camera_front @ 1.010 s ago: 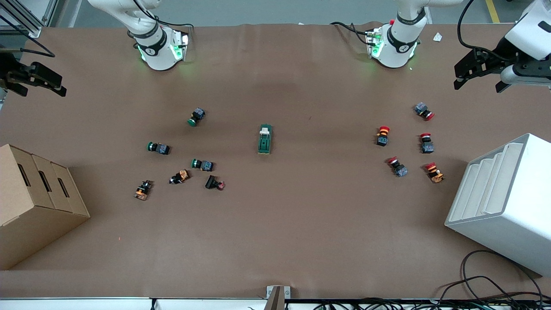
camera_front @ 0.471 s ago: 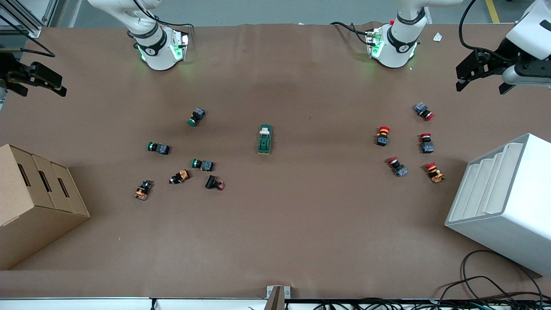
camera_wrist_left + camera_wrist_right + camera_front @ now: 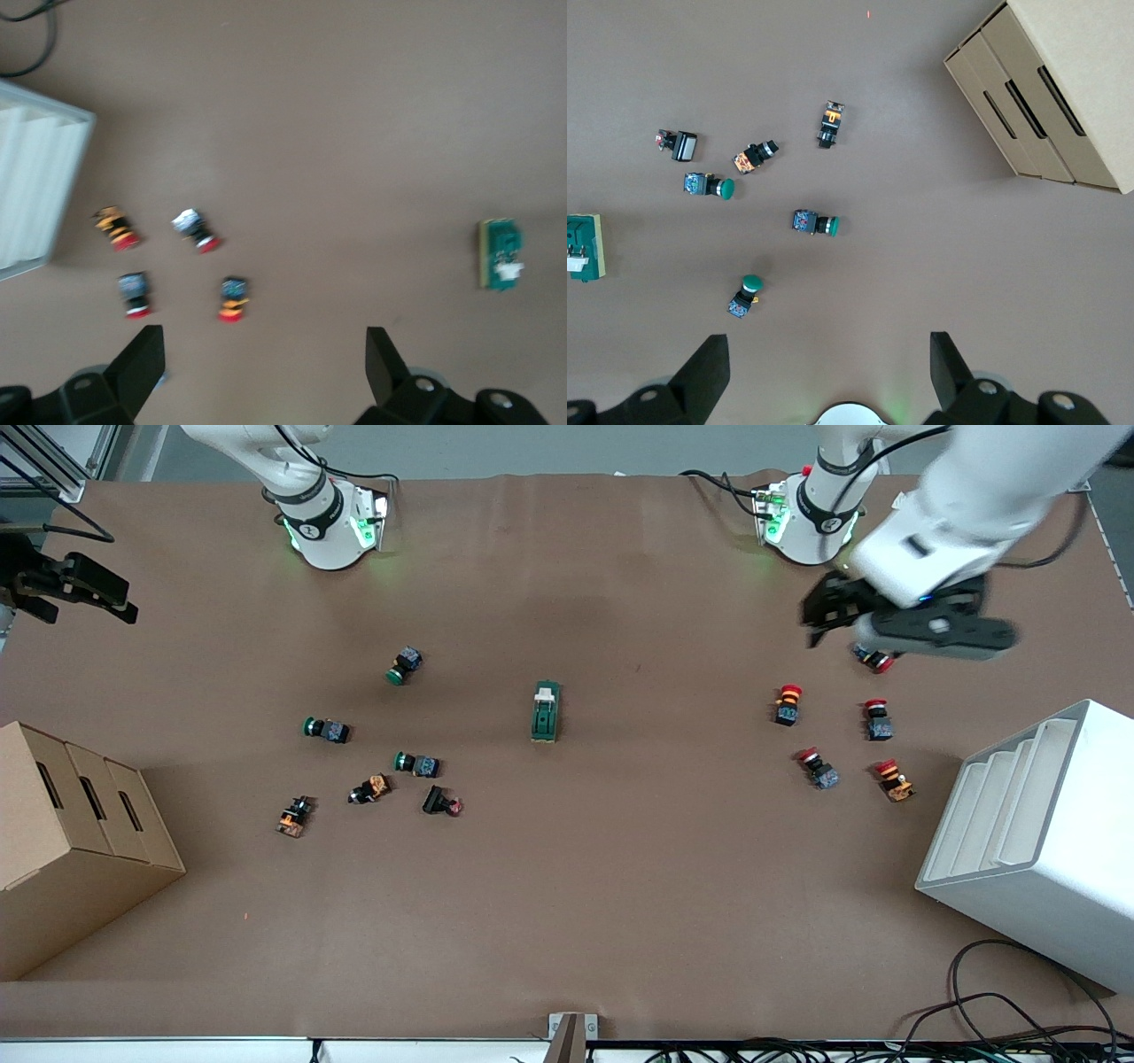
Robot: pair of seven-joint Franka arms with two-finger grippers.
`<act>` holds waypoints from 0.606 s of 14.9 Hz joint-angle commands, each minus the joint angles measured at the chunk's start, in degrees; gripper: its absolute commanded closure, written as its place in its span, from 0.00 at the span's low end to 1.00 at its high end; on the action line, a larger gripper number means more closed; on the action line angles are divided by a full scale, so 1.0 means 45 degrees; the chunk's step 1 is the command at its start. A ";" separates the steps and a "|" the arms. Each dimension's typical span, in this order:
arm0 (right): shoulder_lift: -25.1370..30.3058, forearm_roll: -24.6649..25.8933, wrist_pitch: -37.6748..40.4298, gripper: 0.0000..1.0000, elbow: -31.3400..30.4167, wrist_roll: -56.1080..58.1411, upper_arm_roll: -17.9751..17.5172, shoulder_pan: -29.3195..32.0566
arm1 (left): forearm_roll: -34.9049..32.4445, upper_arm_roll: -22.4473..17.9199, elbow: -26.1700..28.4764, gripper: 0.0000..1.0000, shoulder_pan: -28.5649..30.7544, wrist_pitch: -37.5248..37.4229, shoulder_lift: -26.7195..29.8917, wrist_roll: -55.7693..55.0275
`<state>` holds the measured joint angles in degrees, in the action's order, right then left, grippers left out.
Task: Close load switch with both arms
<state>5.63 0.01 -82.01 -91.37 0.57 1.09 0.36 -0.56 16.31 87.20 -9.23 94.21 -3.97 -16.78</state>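
The load switch (image 3: 546, 711), a dark-green block with a cream lever piece at its end nearer the robots' bases, lies at the table's middle. It also shows in the left wrist view (image 3: 500, 253) and at the edge of the right wrist view (image 3: 583, 248). My left gripper (image 3: 828, 615) is open and empty, up over the red push buttons toward the left arm's end, well apart from the switch. Its jaws stand wide in the left wrist view (image 3: 264, 363). My right gripper (image 3: 120, 598) is open and empty and waits at the right arm's end of the table, as its wrist view (image 3: 829, 367) shows.
Several red-capped buttons (image 3: 788, 703) lie under and near the left gripper. Green, orange and black buttons (image 3: 416, 763) lie toward the right arm's end. A cardboard box (image 3: 71, 833) stands at that end and a white stepped rack (image 3: 1036, 841) at the left arm's end.
The left arm has swung in from the table's end toward the middle and now hangs over the red buttons. The right arm and the load switch have not moved.
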 commanded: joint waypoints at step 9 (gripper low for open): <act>0.0312 -0.0139 0.0002 0.00 -0.0243 -0.0009 -0.0047 0.0017 | -0.4398 0.1513 0.1248 0.00 -0.3746 0.6676 -0.4386 -0.8838</act>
<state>5.63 0.00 -81.99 -91.38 0.57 0.92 0.29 -14.01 23.13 93.65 -22.79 120.06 -19.37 -48.86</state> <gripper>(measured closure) 0.000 0.000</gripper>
